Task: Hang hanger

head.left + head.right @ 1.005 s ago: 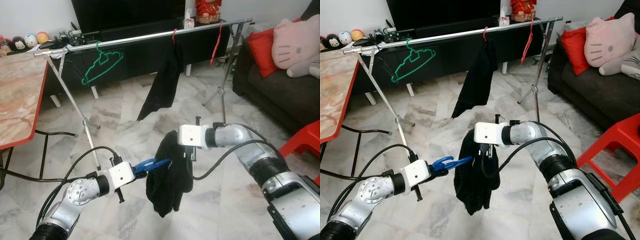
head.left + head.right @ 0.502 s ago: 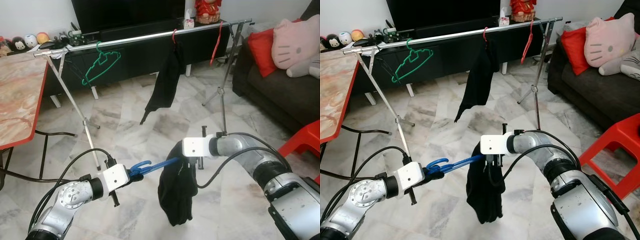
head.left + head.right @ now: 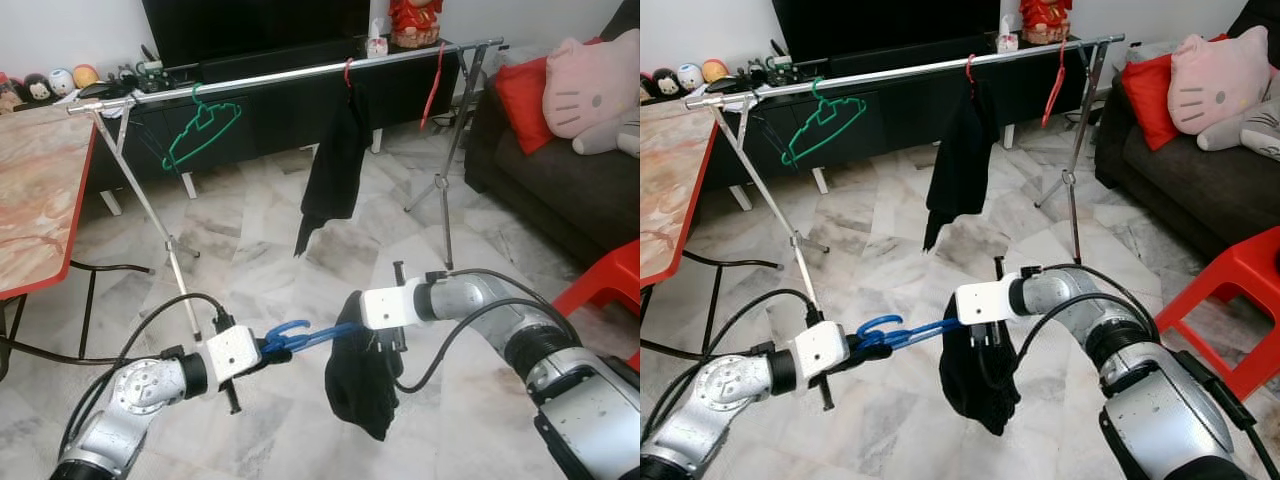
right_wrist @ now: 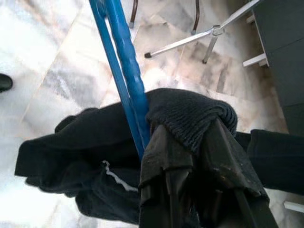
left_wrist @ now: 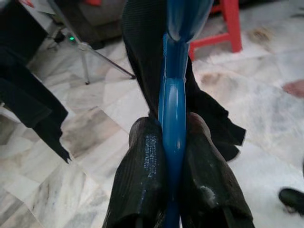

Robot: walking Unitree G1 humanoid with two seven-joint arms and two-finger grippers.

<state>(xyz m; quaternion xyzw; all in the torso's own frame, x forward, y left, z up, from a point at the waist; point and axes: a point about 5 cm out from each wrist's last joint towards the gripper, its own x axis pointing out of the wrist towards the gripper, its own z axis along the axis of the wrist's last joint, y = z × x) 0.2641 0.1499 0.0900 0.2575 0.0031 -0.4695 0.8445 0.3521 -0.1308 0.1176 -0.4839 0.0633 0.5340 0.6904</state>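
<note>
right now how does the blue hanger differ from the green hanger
The blue hanger lies roughly level between the left tool and right tool, with a black garment draped on it. The green hanger hangs bare from the rail, tilted. Both look like plastic.

Your left arm reaches in from the lower left of the head view, its forearm angled up and inward, and the left gripper (image 3: pixel 268 348) has its two black fingers (image 5: pixel 142 185) clamped tight on something. Your right arm bends in from the lower right with the elbow high, wrist turned inward toward mid-frame. The right gripper (image 3: pixel 985 342) points left toward the left gripper, slanting down, fingers (image 4: pixel 164 166) pinched closed.
</note>
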